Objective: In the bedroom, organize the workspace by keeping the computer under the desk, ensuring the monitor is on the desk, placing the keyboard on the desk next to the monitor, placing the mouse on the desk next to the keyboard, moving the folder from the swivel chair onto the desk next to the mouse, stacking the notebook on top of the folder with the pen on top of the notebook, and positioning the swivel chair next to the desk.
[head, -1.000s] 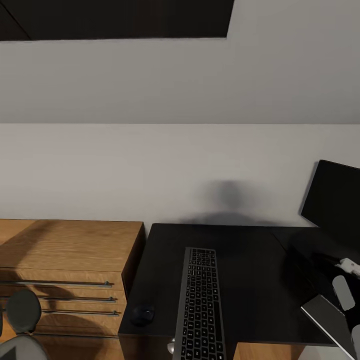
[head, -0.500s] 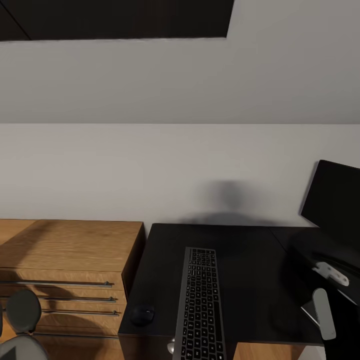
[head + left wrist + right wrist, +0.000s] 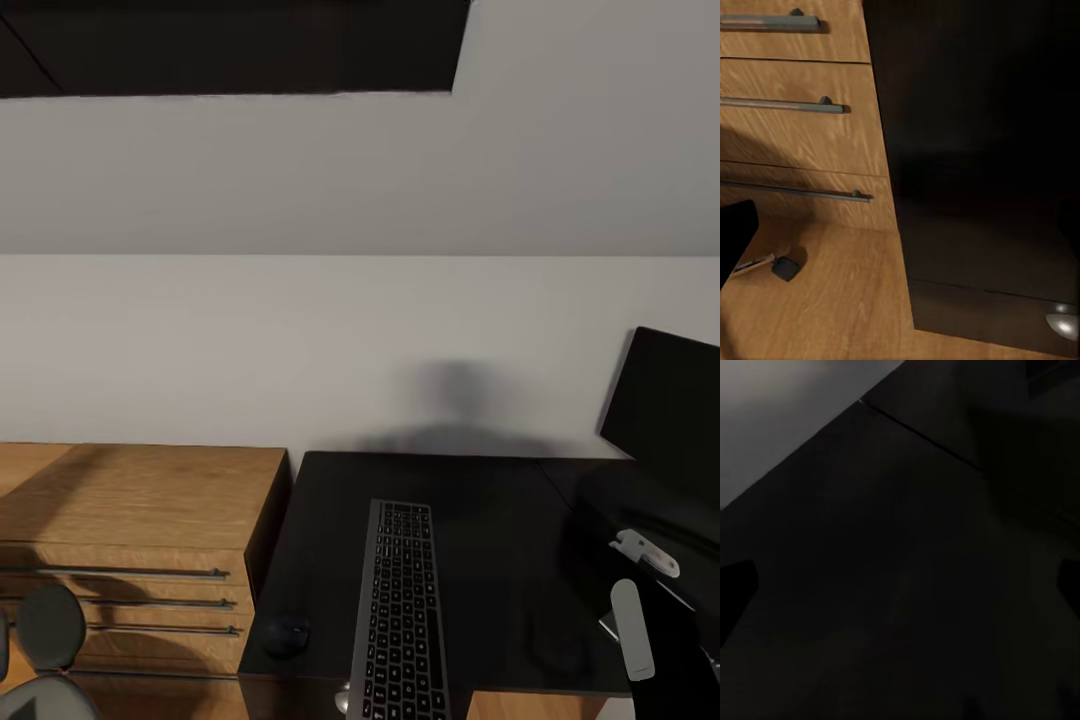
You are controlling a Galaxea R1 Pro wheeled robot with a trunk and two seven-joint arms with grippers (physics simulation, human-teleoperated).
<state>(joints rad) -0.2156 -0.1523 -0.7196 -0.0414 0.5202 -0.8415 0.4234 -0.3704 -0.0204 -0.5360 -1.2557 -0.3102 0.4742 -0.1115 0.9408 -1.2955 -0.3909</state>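
Observation:
The black desk (image 3: 500,500) holds the keyboard (image 3: 400,610), lying lengthwise at its middle. The small black mouse (image 3: 287,635) sits at the desk's front left corner, apart from the keyboard. At the right edge stands the monitor (image 3: 670,420). My right arm (image 3: 640,600) reaches over the desk's right part. The right gripper (image 3: 900,585) hovers open above bare desktop, its fingertips (image 3: 735,592) far apart. One dark finger (image 3: 735,232) of the left gripper shows beside the desk's drawer unit (image 3: 975,187). The swivel chair (image 3: 45,640) peeks in at lower left. Computer, folder, notebook and pen are out of view.
A low wooden drawer cabinet (image 3: 130,540) with long bar handles stands against the desk's left side. A silver knob (image 3: 1061,324) sticks out of the drawer unit. A chair castor (image 3: 786,268) rests on the wood floor (image 3: 832,315). A grey wall rises behind the desk.
My right arm has swung leftward and inward over the desk's right part. The whole head view has shifted slightly downward. Keyboard and mouse have not moved.

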